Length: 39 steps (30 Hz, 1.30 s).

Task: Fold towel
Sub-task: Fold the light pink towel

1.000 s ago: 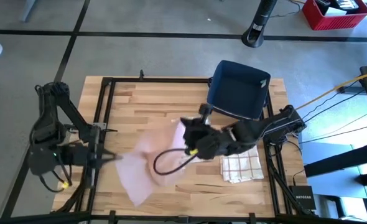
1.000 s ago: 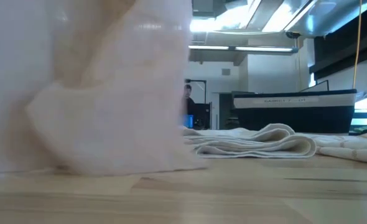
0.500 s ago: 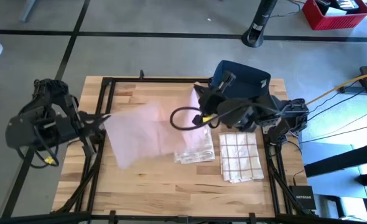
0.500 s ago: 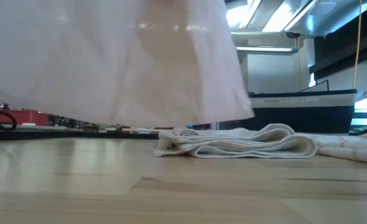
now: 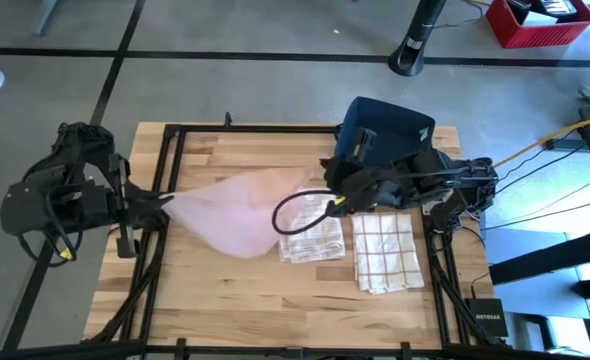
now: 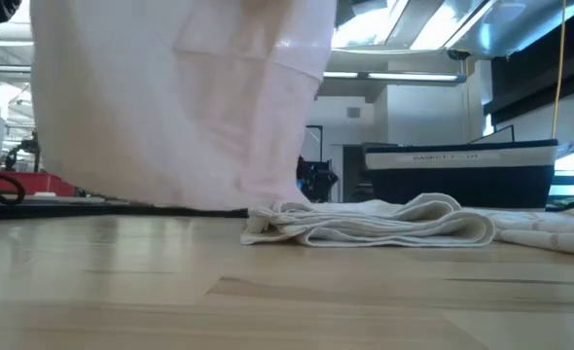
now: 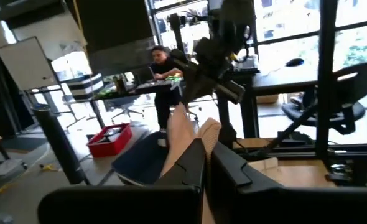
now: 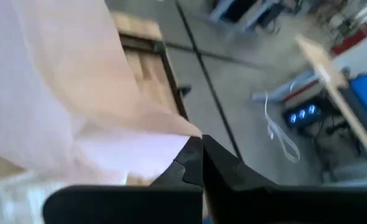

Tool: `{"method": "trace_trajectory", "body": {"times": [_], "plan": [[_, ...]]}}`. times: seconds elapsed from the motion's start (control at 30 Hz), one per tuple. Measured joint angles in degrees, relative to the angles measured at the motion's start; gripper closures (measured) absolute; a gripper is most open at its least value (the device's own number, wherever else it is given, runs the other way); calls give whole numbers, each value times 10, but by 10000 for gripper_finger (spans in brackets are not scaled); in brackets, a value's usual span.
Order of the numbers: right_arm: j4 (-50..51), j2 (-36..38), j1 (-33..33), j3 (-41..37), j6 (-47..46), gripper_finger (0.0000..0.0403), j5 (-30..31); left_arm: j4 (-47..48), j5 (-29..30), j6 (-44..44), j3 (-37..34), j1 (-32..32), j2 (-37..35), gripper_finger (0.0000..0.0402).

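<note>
A thin pink towel point(image 5: 237, 210) hangs stretched between my two grippers above the table's middle. In the low view the pink towel point(image 6: 170, 97) drapes as a broad sheet, its lower hem close over the wood. My left gripper point(image 5: 163, 205) is shut on the towel's left end over the table's left edge. My right gripper point(image 5: 327, 188) is shut on its right end near the blue bin. The left wrist view shows my left gripper point(image 7: 205, 163) with the cloth running off toward the other arm. The right wrist view shows my right gripper point(image 8: 202, 152) with the cloth spreading away. My left gripper pinches the towel's left corner point(image 7: 193, 140) between its two fingers, coming level from the table's left side. The cloth is lifted and runs fairly taut toward the other gripper. My right gripper pinches the towel's right end at an upper edge point(image 8: 182, 129) between its shut fingers. The cloth hangs and spreads below it; one layer or several, I cannot tell.
A folded white towel point(image 5: 312, 238) and a folded checked towel point(image 5: 387, 250) lie on the table's right half, just right of the hanging cloth. A dark blue bin point(image 5: 385, 140) stands at the far right. A black cable loops from the right arm. A person shows in the room beyond.
Both grippers have risen and moved toward the far edge, the left one also going left and the right one going right. The towel, bunched low over the table before, has been lifted and drawn out into a sheet between them, and it has swung while spreading.
</note>
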State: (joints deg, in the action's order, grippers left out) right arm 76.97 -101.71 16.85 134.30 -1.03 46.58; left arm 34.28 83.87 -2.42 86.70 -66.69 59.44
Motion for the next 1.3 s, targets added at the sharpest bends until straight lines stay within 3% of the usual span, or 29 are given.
{"method": "trace_trajectory", "body": {"times": [0.13,0.27,0.57,0.7,0.87,1.07,1.17,1.3], "plan": [[76,15,0,0,-73,402,4,9,59,-12,0,-16,-3,401],[88,46,8,0,-105,402,58,18,61,-17,0,-15,-9,401],[69,97,7,0,-121,402,105,42,62,-34,0,38,-28,400],[9,96,-14,0,-70,402,122,42,61,-78,0,88,-44,400],[-60,78,-91,0,5,402,43,41,62,-146,0,158,-77,400],[-141,65,-191,0,124,402,31,40,59,-199,0,222,-124,400],[-209,64,-226,0,199,402,23,14,16,-245,0,241,-145,400],[-261,64,-241,0,242,402,-28,-59,-109,-304,0,249,-157,400]]}}
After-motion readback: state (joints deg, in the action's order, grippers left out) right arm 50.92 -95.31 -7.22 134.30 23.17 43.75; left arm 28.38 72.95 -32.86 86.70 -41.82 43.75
